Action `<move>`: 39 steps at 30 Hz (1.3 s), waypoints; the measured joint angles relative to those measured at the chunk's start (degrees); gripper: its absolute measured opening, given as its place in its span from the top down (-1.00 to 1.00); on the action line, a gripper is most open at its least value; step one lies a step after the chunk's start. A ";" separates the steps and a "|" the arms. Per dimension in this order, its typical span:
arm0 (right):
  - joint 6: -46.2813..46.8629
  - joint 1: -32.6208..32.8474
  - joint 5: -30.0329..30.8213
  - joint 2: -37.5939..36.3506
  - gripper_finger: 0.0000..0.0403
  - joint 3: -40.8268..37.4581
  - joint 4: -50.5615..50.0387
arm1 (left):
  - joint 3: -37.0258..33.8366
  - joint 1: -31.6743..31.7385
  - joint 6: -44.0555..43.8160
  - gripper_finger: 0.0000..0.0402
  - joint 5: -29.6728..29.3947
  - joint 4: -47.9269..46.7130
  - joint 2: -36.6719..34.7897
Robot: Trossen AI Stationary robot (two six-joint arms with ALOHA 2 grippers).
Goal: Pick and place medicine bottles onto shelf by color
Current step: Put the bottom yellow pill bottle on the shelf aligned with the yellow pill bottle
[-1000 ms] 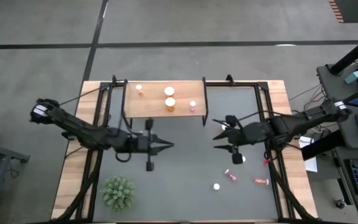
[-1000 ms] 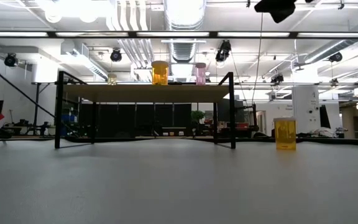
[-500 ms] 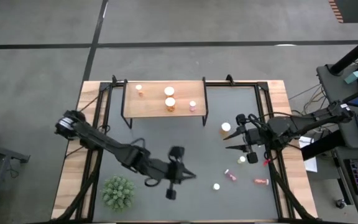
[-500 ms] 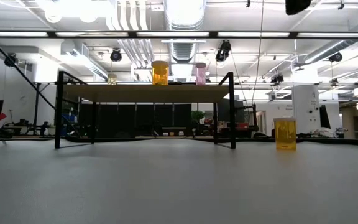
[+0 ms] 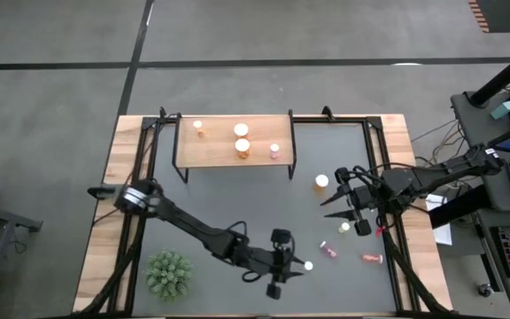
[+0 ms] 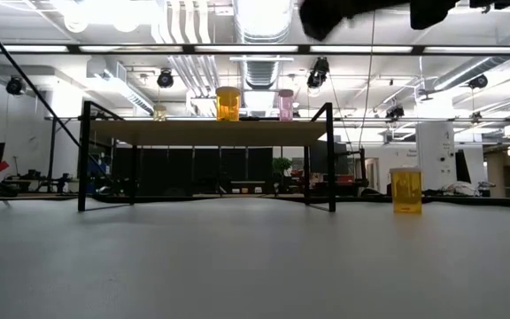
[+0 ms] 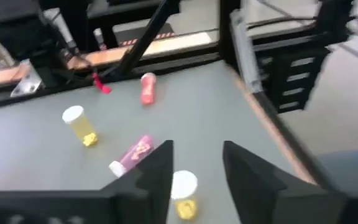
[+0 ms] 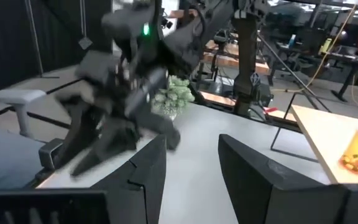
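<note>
My left gripper (image 5: 297, 268) reaches to the table's near right and is open. A small yellow bottle with a white cap (image 7: 184, 194) stands upright on the table just beyond and below its fingertips (image 7: 161, 167); I see no contact. My right gripper (image 5: 329, 206) hovers open and empty near the right edge. An orange bottle (image 5: 322, 182) and a yellow one (image 5: 344, 227) stand near it, and two pink bottles (image 5: 329, 250) (image 5: 373, 259) lie on their sides. The shelf (image 5: 220, 156) at the far middle carries several bottles (image 5: 242, 139).
A green spiky plant (image 5: 168, 273) sits at the near left. Black frame rails (image 5: 140, 177) run along both table sides. In the low view a yellow bottle (image 6: 405, 190) stands right of the shelf's legs (image 6: 330, 159). Bare grey tabletop lies under and in front of the shelf.
My left gripper has swung from in front of the shelf toward the table's near right and down, ending at the small yellow bottle. My right gripper has drawn back a little toward the right edge, uncovering the upright orange bottle.
</note>
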 joint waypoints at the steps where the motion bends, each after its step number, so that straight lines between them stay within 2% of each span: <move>1: 0.51 0.00 -0.01 0.03 0.32 -0.05 0.01 | 0.61 0.31 -0.39 0.30 -0.06 1.46 1.59; 5: 1.21 0.00 -0.01 0.09 0.32 -0.60 0.02 | 3.51 1.27 -2.16 0.08 -0.09 1.68 6.47; 10: 1.24 0.00 -0.01 0.02 0.32 -0.90 -0.02 | 3.37 2.18 -6.91 -0.10 0.30 1.64 9.09; 15: 0.83 -0.02 -0.01 0.00 0.32 -0.90 0.02 | 2.85 2.86 -8.18 -0.16 5.56 6.09 10.40; 19: 0.74 -0.02 0.01 0.04 0.32 -0.67 0.07 | 2.72 3.09 -10.33 -0.16 6.05 8.13 12.56; 24: 0.75 -0.02 0.01 0.02 0.32 -0.68 0.09 | 2.88 3.35 -10.83 -0.04 5.99 9.42 12.98; 36: 0.77 -0.02 0.04 0.09 0.32 -0.68 0.02 | 2.72 3.38 -10.44 0.54 5.99 9.60 12.98; 39: 0.83 -0.02 0.04 0.09 0.32 -0.68 0.00 | 2.72 3.38 -10.44 0.57 5.93 9.55 12.94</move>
